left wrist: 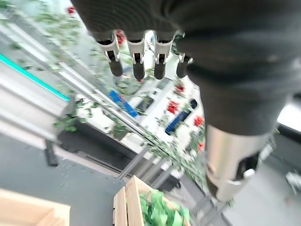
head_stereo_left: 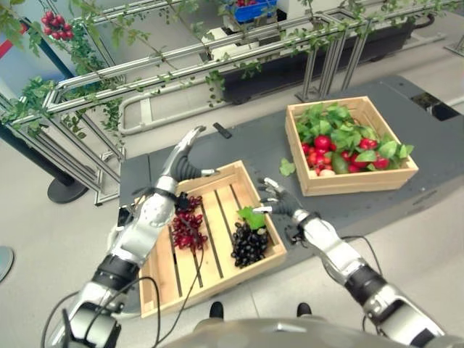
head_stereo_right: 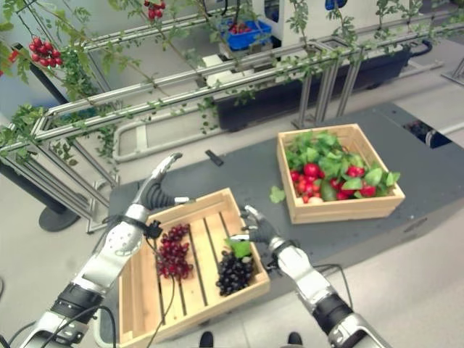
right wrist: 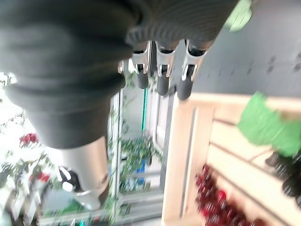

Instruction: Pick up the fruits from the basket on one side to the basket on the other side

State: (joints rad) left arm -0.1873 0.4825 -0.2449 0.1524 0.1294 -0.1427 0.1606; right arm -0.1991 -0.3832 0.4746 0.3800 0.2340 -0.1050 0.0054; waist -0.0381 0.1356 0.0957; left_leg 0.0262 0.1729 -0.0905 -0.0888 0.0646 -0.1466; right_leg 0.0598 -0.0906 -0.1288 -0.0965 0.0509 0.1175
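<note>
A slatted wooden crate lies near me on the dark table. It holds a bunch of red grapes and a bunch of dark grapes with a green leaf. A second wooden crate at the right is full of red fruits and green leaves. My left hand is raised over the near crate's far left corner, fingers straight, holding nothing. My right hand hovers over that crate's right rim, just above the dark grapes, open and empty; its fingers show straight.
A loose green leaf lies on the table between the crates. A small black object sits further back. Metal rails with vines run behind the table, with a blue crate beyond them.
</note>
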